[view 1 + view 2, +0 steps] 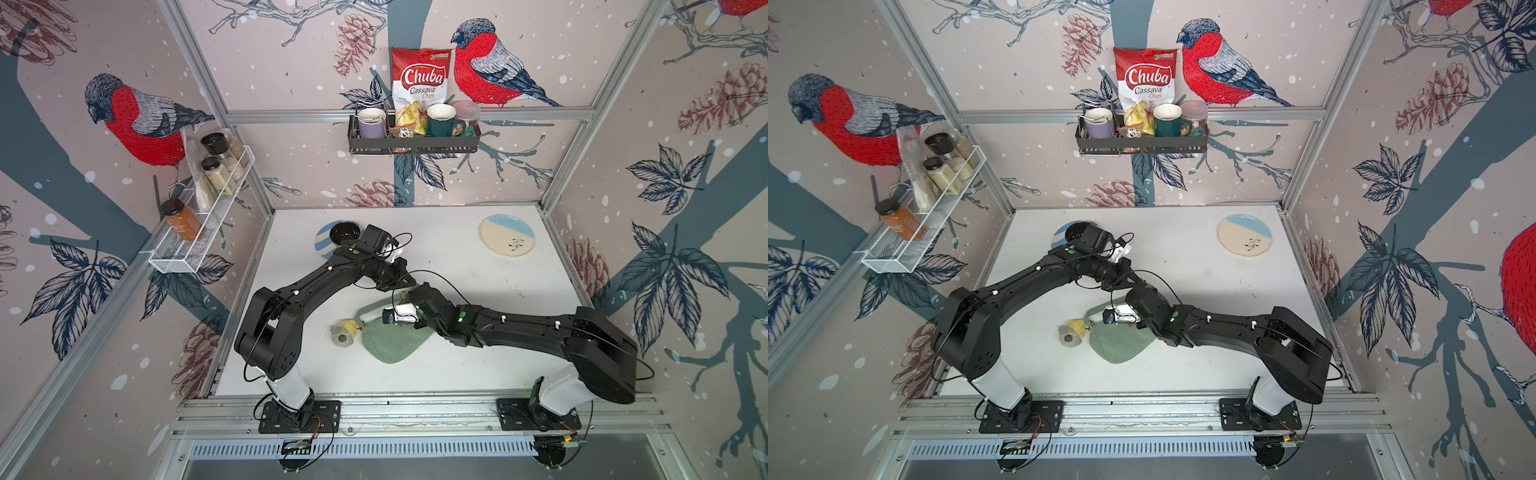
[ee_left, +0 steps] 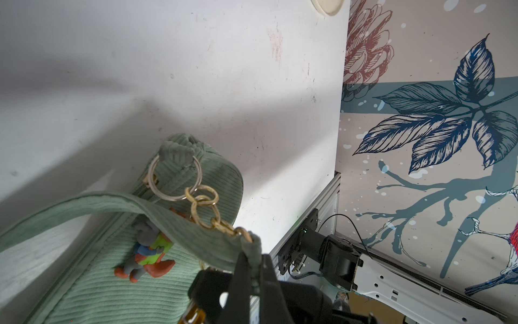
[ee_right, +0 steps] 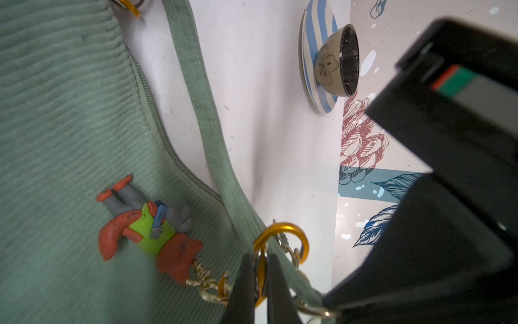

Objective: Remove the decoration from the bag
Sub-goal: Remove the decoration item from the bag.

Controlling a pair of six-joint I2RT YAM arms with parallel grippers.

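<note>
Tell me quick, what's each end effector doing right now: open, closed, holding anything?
Left end effector: closed on the bag strap.
Right end effector: closed on the gold clip.

Top view: bag (image 1: 390, 340) sits lower centre of table (image 1: 478, 282), plush toy (image 1: 344, 332) touching its left end. Strap (image 3: 207, 126) runs just above bag's upper edge. Figure charm (image 3: 145, 227) lies on bag, chained to carabiner (image 3: 280, 232) beside strap. Right gripper (image 3: 262, 259) is on carabiner, left gripper (image 2: 253, 252) on strap end just beside it. Bowl (image 1: 344, 232) on plate (image 1: 321, 247), upper left of table. Second plate (image 1: 507, 235) upper right. Back rack (image 1: 413, 145) on rear wall, top centre. Side rack (image 1: 195, 245) on left wall.
</note>
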